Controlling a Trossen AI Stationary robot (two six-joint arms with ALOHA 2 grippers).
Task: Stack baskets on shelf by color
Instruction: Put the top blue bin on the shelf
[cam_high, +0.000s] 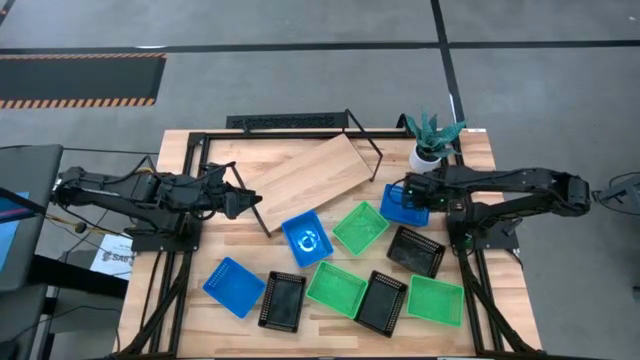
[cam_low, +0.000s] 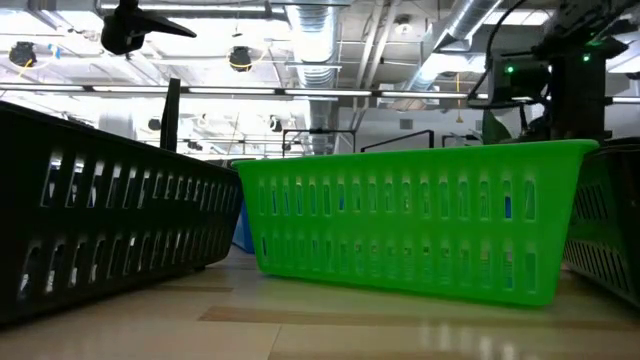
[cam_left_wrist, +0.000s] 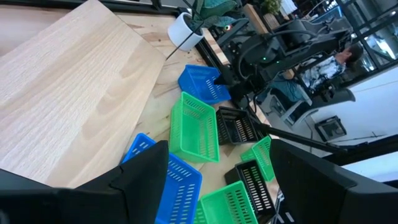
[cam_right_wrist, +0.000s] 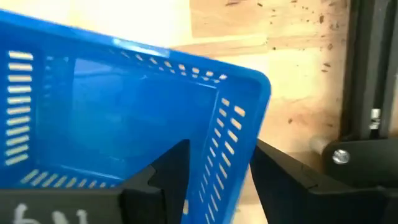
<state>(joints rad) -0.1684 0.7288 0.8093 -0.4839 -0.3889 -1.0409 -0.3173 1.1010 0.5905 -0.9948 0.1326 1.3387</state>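
The shelf (cam_high: 310, 175), a light wood board with black wire end frames, lies askew at the table's middle. Several baskets are scattered on the near half: blue ones (cam_high: 307, 240) (cam_high: 233, 286), green ones (cam_high: 360, 228) (cam_high: 335, 288) (cam_high: 435, 300) and black ones (cam_high: 415, 250) (cam_high: 283, 300) (cam_high: 381, 302). A third blue basket (cam_high: 400, 203) sits right of the shelf under my right gripper (cam_high: 408, 195), which is not yet shut on it. My left gripper (cam_high: 255, 203) hangs open by the shelf's near-left corner; nothing lies between its fingers (cam_left_wrist: 143, 180). My right gripper (cam_right_wrist: 221, 162) is closing on the blue basket's side wall near a corner (cam_right_wrist: 239, 134). One finger (cam_right_wrist: 171, 171) is inside the basket and the other outside, and they come from above, pointing down. Whether the basket is lifted off the table, I cannot tell.
A white plant pot (cam_high: 428, 155) stands at the far right corner, just beyond the right gripper. Black frame rails (cam_high: 195, 150) run along the table's far and side edges. Bare tabletop (cam_high: 230, 240) lies near the left arm. A person sits beyond the table (cam_left_wrist: 339, 59).
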